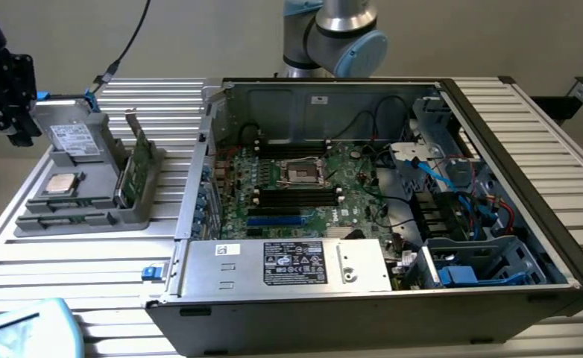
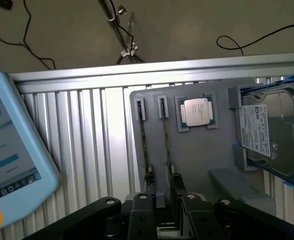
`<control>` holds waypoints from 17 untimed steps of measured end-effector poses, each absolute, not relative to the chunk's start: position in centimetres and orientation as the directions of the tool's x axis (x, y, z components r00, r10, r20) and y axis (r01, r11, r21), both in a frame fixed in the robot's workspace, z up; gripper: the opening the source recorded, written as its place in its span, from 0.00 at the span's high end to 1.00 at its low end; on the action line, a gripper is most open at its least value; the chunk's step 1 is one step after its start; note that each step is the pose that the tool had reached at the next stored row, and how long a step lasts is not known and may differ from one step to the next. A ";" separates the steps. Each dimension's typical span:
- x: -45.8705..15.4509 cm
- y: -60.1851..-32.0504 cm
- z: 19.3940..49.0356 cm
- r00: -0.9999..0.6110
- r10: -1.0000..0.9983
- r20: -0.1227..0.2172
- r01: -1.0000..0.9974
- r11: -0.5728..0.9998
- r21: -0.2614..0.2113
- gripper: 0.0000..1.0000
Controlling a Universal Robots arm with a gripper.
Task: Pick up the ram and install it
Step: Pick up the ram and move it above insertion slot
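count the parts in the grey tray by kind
ram: 2
processor: 1
hard drive: 1
green card: 1
total: 5

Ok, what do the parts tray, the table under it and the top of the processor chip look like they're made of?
Parts tray: matte grey, likely plastic, with moulded-looking pockets.
Table: bare ribbed metal, probably aluminium, with a dull sheen along the slats.
Processor chip: silvery metal lid, satin finish, catching the light.
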State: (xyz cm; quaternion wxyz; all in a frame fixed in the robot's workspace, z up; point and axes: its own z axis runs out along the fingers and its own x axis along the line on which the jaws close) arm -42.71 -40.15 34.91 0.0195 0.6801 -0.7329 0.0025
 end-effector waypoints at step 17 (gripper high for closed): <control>-42.8 -40.1 32.5 -0.054 -0.998 0.032 -0.998 0.055 0.023 0.63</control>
